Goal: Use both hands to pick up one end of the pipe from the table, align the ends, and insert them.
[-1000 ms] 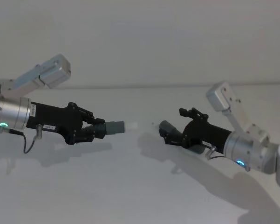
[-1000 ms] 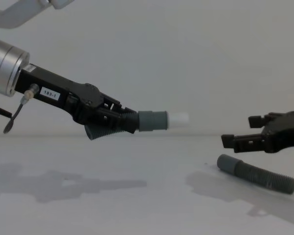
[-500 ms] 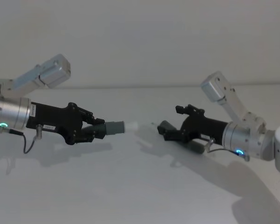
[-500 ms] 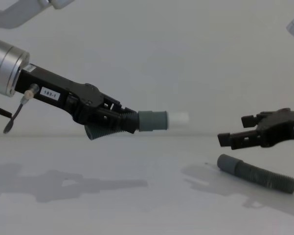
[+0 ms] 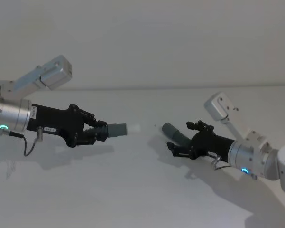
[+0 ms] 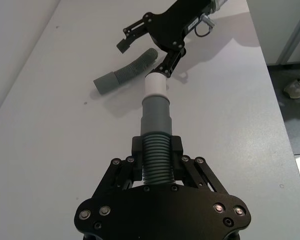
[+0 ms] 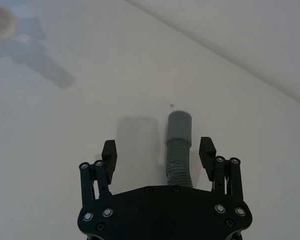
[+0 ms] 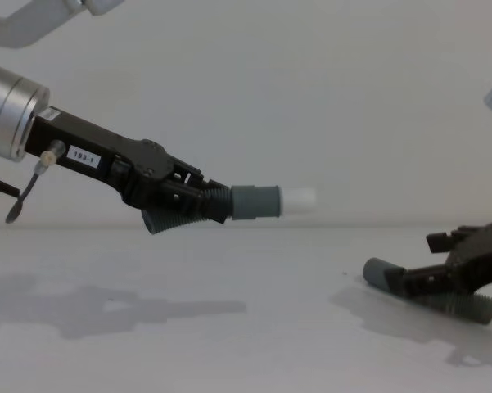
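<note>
My left gripper (image 5: 97,133) (image 8: 200,205) (image 6: 157,150) hangs above the table (image 5: 133,190), shut on the ribbed part of one pipe piece. That piece's grey cuff (image 5: 116,129) (image 8: 256,201) and white tip (image 6: 154,85) point toward the right arm. The other pipe piece (image 5: 173,133) (image 6: 125,76) (image 7: 178,145) lies on the table, its plain grey cuff (image 8: 379,273) toward the left arm. Low over it, my right gripper (image 5: 181,139) (image 7: 158,146) (image 8: 413,262) is open. The ribbed hose lies between its fingers, off-centre, with gaps on both sides.
The white table meets a pale wall at its far edge (image 5: 133,88). In the left wrist view the table's side edge (image 6: 269,65) drops to a floor where a shoe (image 6: 299,85) lies. Bare surface lies between the two grippers.
My right gripper has dropped toward the table and now straddles the lying pipe piece, still open. The left gripper and its held piece have not moved.
</note>
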Controlling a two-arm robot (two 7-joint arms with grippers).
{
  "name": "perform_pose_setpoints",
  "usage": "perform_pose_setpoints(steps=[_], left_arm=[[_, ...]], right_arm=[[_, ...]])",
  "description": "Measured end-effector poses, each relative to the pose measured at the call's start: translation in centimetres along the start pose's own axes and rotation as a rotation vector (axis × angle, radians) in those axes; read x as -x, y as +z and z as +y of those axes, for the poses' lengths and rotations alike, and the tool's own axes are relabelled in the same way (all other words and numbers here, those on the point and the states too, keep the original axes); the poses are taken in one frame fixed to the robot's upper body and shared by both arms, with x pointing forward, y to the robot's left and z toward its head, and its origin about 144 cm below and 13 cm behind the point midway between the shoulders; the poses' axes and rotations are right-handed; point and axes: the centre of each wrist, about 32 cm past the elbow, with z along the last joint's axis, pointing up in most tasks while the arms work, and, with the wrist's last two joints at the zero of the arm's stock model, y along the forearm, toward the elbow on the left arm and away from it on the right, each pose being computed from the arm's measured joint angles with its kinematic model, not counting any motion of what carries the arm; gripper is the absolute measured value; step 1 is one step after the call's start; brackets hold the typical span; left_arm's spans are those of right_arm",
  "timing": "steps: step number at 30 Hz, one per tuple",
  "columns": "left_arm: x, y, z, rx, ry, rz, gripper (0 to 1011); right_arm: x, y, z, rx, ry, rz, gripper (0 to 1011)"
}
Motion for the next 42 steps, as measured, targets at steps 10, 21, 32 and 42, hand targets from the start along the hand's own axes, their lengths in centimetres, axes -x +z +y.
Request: perform_pose_setpoints(steps=[10, 21, 32, 42], left_arm=[[0.0, 0.0, 0.0, 0.0, 0.0, 0.0, 292], [0.0, 0.0, 0.0, 0.0, 0.0, 0.0, 292], [0.0, 0.0, 0.0, 0.0, 0.0, 0.0, 292], [0.0, 0.0, 0.0, 0.0, 0.0, 0.0, 292]], right_arm=[[0.2, -0.5, 0.5, 0.015, -0.029, 0.001, 1003], [-0.6, 0.1, 1.0, 0.024, -0.043, 0.046, 1003], [-2.0, 0.4, 1.5, 0.046, -0.036, 0.116, 1003], [-2.4, 0.6, 1.9, 0.061, -0.002, 0.152, 1003]])
